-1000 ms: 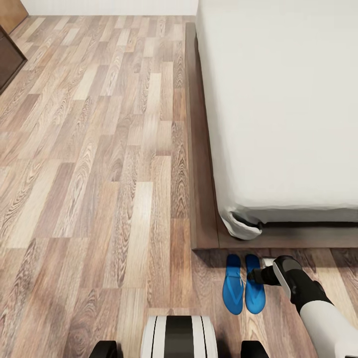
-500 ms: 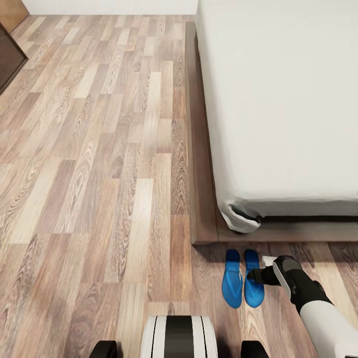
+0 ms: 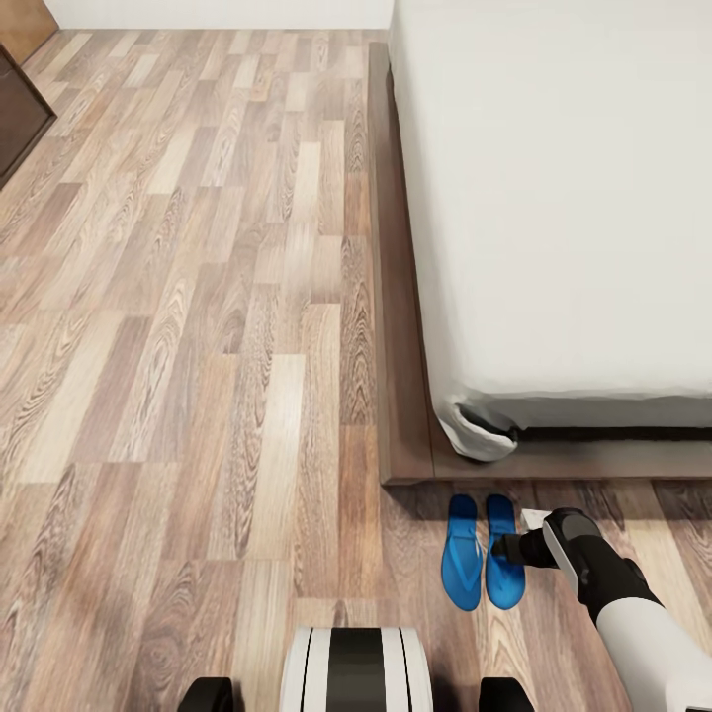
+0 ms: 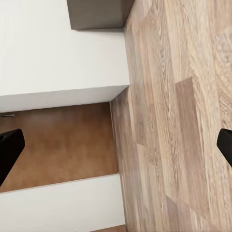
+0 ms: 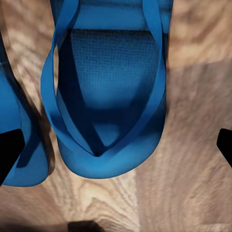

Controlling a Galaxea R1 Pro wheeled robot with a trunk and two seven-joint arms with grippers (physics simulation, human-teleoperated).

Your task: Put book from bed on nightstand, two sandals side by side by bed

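Plank floor (image 3: 198, 346) — paired sandals (image 3: 483, 565) beside bed (image 3: 554, 198)

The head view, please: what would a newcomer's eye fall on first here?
The two bright blue sandals stand out most, lying side by side on the wood floor just off the corner of the bed. Next comes the right end effector, low over the sandal nearer the arm, its fingers spread wide in the right wrist view. The pale mattress fills the upper right.
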